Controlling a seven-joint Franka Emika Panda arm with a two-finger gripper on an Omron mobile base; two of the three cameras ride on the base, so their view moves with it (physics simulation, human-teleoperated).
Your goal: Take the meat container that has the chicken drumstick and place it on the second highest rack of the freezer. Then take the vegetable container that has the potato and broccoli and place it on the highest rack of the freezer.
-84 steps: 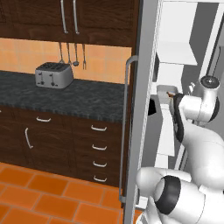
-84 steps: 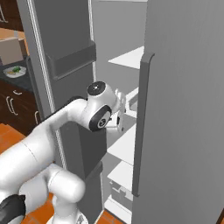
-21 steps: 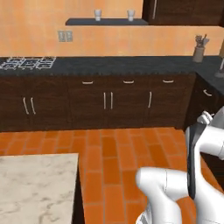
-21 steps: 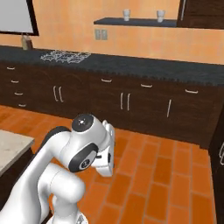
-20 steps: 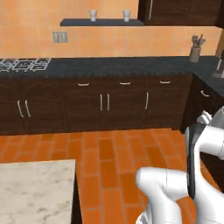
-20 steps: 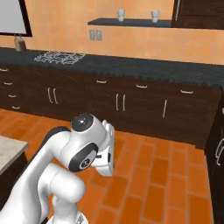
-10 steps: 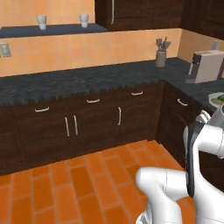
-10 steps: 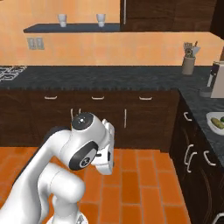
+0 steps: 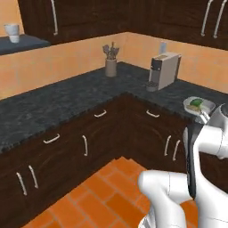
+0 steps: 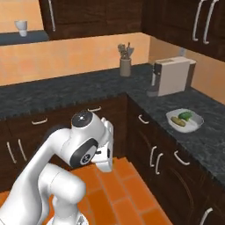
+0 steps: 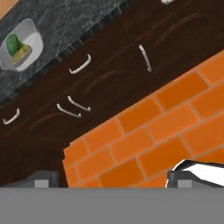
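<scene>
I log a vegetable container (image 10: 185, 120): a shallow pale tray with rounded corners, on the dark speckled counter (image 10: 66, 94) along the right wall, near the counter's front edge and on the near side of the coffee machine (image 10: 172, 76), well apart from it. In the right base view its long axis runs left to right, roughly across the counter's depth. From the left base view I see the same tray (image 9: 198, 105) partly behind my white arm.

Contents, item one: the potato (image 10: 178, 121), a yellow-brown oblong lump, lying lengthwise along the tray, toward its nearer side. Item two: the broccoli (image 10: 185, 115), a dark green bumpy floret, just beside the potato on the far side; I cannot tell whether they touch. In the hand view the tray (image 11: 21, 45) sits at upper left, with the green broccoli (image 11: 12, 43) on one side and the yellow potato (image 11: 20, 53) next to it.

Claw (image 11: 113, 178): I see its two dark tips spread wide at the bottom of the hand view, with nothing between them, over orange floor tiles (image 11: 153, 131) and facing dark cabinet fronts (image 11: 113, 74) with pale handles. It is well apart from the tray.

Also on the counter: a utensil holder (image 10: 125, 65) in the far corner. A white cup (image 10: 20, 27) stands on a wall shelf (image 10: 22, 38), upper left.
</scene>
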